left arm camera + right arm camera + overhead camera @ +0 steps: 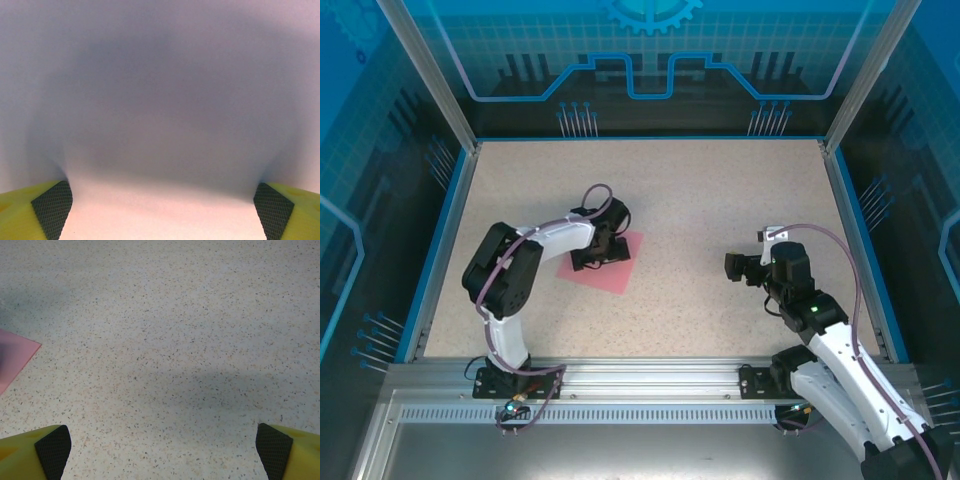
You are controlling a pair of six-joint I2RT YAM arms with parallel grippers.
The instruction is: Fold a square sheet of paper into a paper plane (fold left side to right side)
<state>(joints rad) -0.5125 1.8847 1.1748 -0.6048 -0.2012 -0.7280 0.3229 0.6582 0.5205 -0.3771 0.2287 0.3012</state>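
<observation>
The square sheet of paper [610, 274] is pink-red and lies flat on the speckled table, left of centre, as a four-sided sheet and not a paper plane. My left gripper [601, 252] is down on its far part, open, with the jaws spread wide. In the left wrist view the paper [160, 100] is very close and blurred, running between the two yellow fingers [30, 212]. My right gripper [732, 267] hangs open over bare table to the right, well apart from the sheet. One pink corner of the sheet [15, 357] shows at the left edge of the right wrist view.
The table [720, 200] has a blue rim and aluminium posts at the sides, with blue panel walls behind. A metal rail [640, 385] at the near edge carries both arm bases. Bare tabletop lies between the two grippers.
</observation>
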